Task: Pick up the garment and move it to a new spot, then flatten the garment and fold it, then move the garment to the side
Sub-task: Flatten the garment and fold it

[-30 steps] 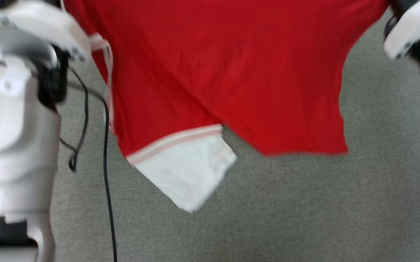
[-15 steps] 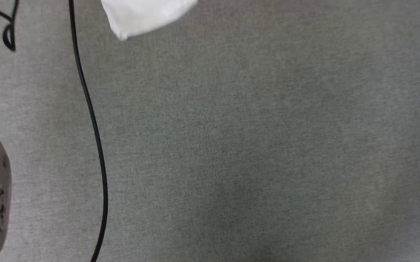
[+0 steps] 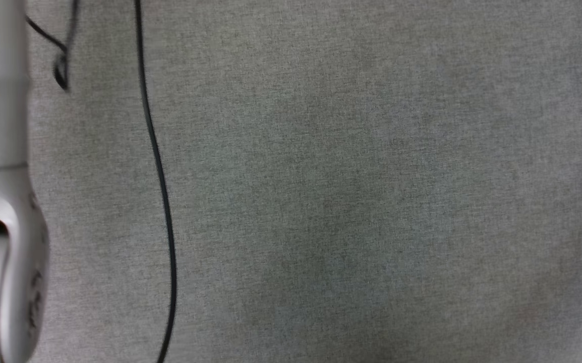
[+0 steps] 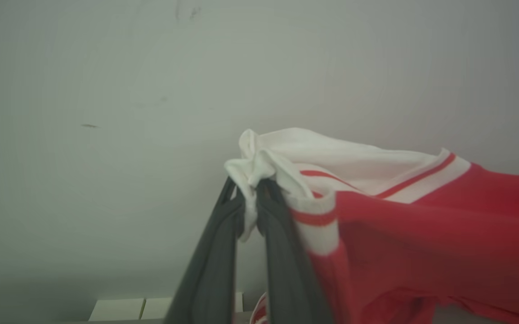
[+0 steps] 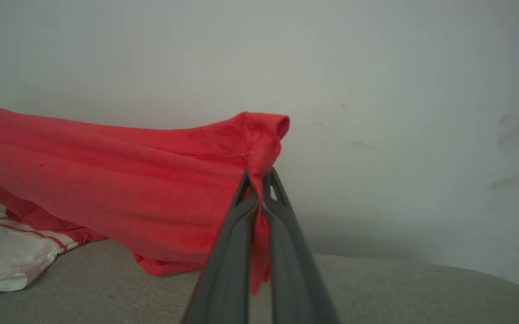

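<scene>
Grey woven fabric surface (image 3: 371, 201) spreads across the head view, w/ a thin black cable (image 3: 162, 201) trailing down its left side, beside a pale robot arm segment (image 3: 3, 227). Left wrist view, against a plain off-white wall (image 4: 106, 90): the left gripper (image 4: 249, 193) is clamped on the bunched white part (image 4: 331, 155) of the garment (image 4: 421, 225), cloth pinched between the two dark fingers, w/ red-and-white striped trim (image 4: 315, 218) folded over just beside one finger. The shirt's red body stretches off to that view's right, raised in the air. Right wrist view: the right gripper (image 5: 259, 177) is closed tight on a corner of red cloth, a strip of it hanging down between the fingers. From there the shirt spans to that view's left, sagging toward the grey surface. At lower left a hanging shirt end (image 5: 3, 265), white w/ striped trim, appears to touch the fabric; contact can't be told for sure
</scene>
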